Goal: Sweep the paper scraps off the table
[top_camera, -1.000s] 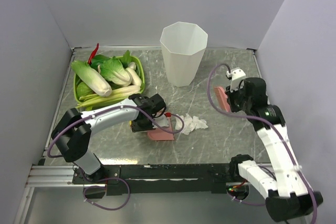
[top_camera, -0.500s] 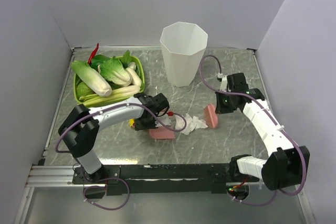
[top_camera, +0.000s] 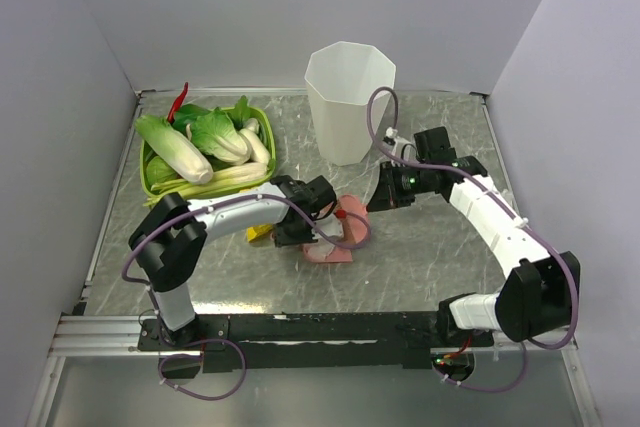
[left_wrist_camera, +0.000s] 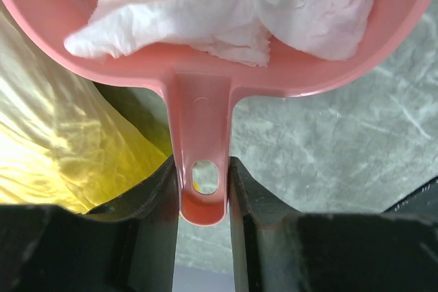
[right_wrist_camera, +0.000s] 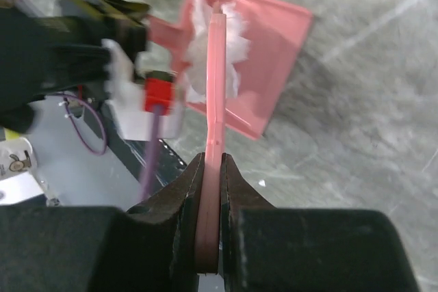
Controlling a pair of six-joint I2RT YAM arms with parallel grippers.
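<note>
Left gripper (left_wrist_camera: 203,189) holds the dustpan (left_wrist_camera: 201,111), right gripper (right_wrist_camera: 211,169) holds the brush (right_wrist_camera: 217,66). A hard push could tip the paper scraps (left_wrist_camera: 205,11) out.

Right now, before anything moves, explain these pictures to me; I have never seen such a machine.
These are two robot arms bolted to a grey table. One picture looks down from above; the other two come from cameras on each wrist. The left gripper is shut on the handle of a pink dustpan, which holds white paper scraps. The right gripper pinches a flat pink sweeper, its far end against the scraps. Also on the table: a white bin and a tray of cabbages.
</note>
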